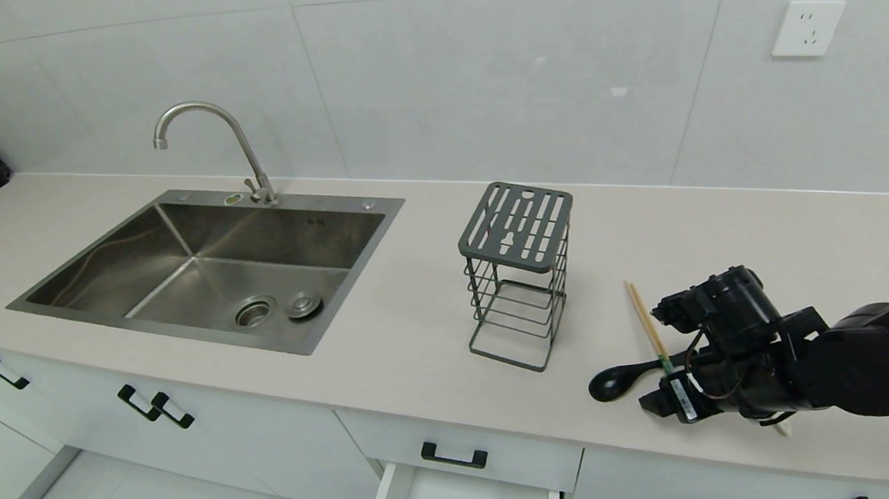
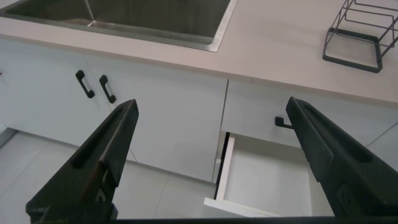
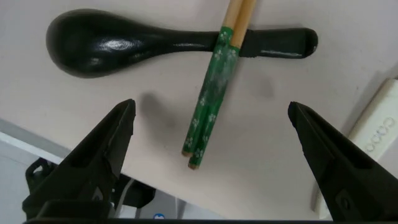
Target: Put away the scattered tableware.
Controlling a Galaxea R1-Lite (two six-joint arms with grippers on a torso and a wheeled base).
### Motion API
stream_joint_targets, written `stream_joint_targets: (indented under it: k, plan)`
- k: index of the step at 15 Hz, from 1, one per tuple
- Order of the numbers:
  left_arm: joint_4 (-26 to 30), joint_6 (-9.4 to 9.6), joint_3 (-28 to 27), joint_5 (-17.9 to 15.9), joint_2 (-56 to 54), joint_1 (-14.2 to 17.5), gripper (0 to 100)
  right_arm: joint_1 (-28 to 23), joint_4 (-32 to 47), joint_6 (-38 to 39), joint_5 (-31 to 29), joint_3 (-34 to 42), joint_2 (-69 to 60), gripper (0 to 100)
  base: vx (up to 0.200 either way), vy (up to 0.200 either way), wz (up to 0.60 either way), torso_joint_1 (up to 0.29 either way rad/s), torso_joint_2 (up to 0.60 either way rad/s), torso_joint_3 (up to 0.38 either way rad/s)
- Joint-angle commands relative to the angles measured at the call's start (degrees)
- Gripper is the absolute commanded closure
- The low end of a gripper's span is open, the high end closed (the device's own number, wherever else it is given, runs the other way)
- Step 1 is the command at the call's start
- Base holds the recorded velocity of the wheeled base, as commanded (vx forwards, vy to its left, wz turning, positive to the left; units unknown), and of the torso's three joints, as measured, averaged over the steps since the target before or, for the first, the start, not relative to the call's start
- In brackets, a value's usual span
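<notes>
Nothing is standing in the rack [image 1: 520, 275] yet. The spoon [image 1: 621, 379] and chopsticks [image 1: 647, 321] are lying crossed on the bench [image 1: 418, 323], near right, with the right pincer [image 3: 210, 115] hovering released over them. The left pincer [image 2: 211, 106] is hanging released too.

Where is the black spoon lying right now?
In the head view the black spoon lies on the counter near its front edge, right of the wire rack. The chopsticks cross its handle, and the open right hand hovers over it.
</notes>
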Motion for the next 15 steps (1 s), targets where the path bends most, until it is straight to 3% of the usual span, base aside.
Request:
stream_joint_targets:
  k: [1,8,9,15]
  plan:
    - [0.0,-0.02,0.0,0.0,0.1,-0.1,0,0.0,-0.2,-0.1,0.0,-0.4,1.2,0,0.000,0.000,0.00,0.000,0.00,0.000]
    - [0.0,-0.02,0.0,0.0,0.1,0.0,0,-0.1,-1.5,0.1,0.0,-5.4,4.3,0,0.000,0.000,0.00,0.000,0.00,0.000]
    - [0.0,-0.02,0.0,0.0,0.1,0.0,0,-0.7,-1.5,0.2,-0.1,-5.4,4.6,100,0.000,0.000,0.00,0.000,0.00,0.000]
    - [0.0,-0.02,0.0,0.0,0.1,0.0,0,-7.0,-1.2,0.1,-1.7,-2.7,2.1,100,0.000,0.000,0.00,0.000,0.00,0.000]
